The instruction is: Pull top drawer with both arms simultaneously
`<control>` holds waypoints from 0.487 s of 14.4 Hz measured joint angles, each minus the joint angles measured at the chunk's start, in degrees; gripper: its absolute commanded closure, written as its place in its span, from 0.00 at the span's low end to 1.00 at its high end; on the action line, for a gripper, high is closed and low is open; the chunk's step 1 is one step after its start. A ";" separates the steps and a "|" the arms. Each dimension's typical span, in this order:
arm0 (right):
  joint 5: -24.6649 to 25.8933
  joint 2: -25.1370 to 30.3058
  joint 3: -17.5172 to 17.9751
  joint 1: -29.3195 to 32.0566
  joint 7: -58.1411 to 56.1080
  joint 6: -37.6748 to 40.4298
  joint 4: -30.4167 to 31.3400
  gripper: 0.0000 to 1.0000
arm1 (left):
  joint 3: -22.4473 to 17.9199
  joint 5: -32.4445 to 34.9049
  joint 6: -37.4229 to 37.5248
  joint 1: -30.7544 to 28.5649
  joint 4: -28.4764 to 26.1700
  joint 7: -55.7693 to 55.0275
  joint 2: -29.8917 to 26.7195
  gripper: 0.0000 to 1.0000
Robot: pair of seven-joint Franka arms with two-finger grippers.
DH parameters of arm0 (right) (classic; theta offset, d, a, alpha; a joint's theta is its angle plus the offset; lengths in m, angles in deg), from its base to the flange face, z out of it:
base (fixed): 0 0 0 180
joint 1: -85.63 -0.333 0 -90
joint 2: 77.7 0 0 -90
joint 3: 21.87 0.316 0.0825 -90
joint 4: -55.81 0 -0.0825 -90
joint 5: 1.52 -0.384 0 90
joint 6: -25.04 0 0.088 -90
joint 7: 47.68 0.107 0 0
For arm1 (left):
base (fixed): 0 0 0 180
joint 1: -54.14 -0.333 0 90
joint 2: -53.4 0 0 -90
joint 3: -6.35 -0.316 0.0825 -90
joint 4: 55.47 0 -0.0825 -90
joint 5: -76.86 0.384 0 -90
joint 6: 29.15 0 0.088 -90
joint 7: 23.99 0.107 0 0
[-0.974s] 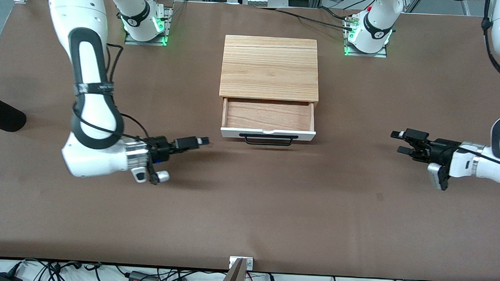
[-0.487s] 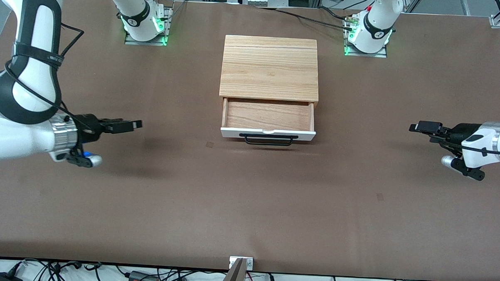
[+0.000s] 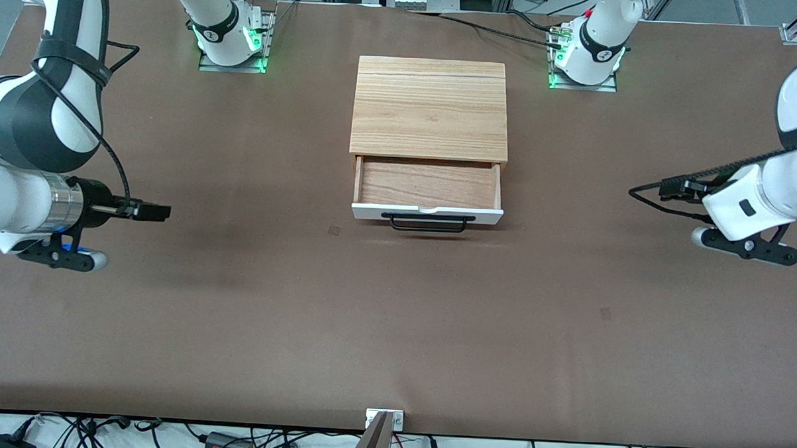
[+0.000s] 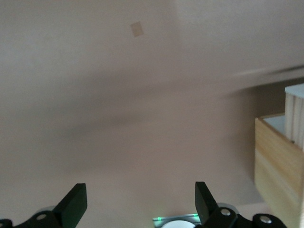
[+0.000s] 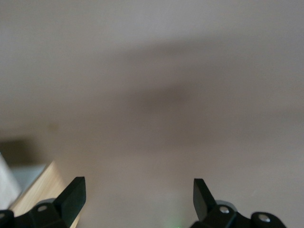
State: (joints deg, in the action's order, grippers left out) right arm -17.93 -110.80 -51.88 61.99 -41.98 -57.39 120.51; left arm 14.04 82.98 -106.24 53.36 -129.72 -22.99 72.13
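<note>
Desk (image 3: 395, 330): brown surface, wide bare room between the cabinet and both arms, and also between the cabinet and the edge nearest the front camera.
Cabinet (image 3: 430, 109): light wood box in the middle of the desk, between the two arm bases and a bit nearer to the camera than they are.
Top drawer (image 3: 427, 214): pulled out toward the front camera; white front panel, black bar handle (image 3: 427, 224), a small half-round notch at the upper edge of the panel.
Inside of drawer: only the light wood bottom is visible.
Left gripper (image 3: 679, 187): over bare desk toward the left arm's end, well apart from the drawer; fingers (image 4: 76, 203) spread wide, nothing between them.
Right gripper (image 3: 148, 211): over bare desk toward the right arm's end, well apart from the drawer; fingers (image 5: 73, 193) spread wide, holding nothing.
Contact: no gripper touches the handle.
</note>
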 measured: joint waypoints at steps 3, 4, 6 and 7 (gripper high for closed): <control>9.95 4.09 5.44 3.39 0.00 -5.85 1.51 0.00 | 0.01 1.08 0.46 2.28 0.25 -9.97 -0.35 0.00; 12.90 5.85 8.94 6.01 0.00 -6.12 1.96 0.00 | -0.17 1.08 -0.61 2.22 0.28 -10.88 -0.36 0.00; 15.88 9.60 17.73 14.19 0.19 -6.23 3.57 0.00 | -0.76 1.03 -6.36 1.80 -0.01 -11.34 -0.96 0.00; 16.24 11.38 22.02 19.16 0.20 -6.35 4.86 0.00 | -1.07 0.35 -9.89 1.58 -1.43 -11.57 -2.22 0.00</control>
State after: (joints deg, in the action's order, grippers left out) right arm -1.69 -99.41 -29.86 81.15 -41.78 -63.74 125.37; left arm 12.97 83.33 -116.14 54.95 -131.15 -34.56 69.91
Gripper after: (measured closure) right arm 0.000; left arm 0.000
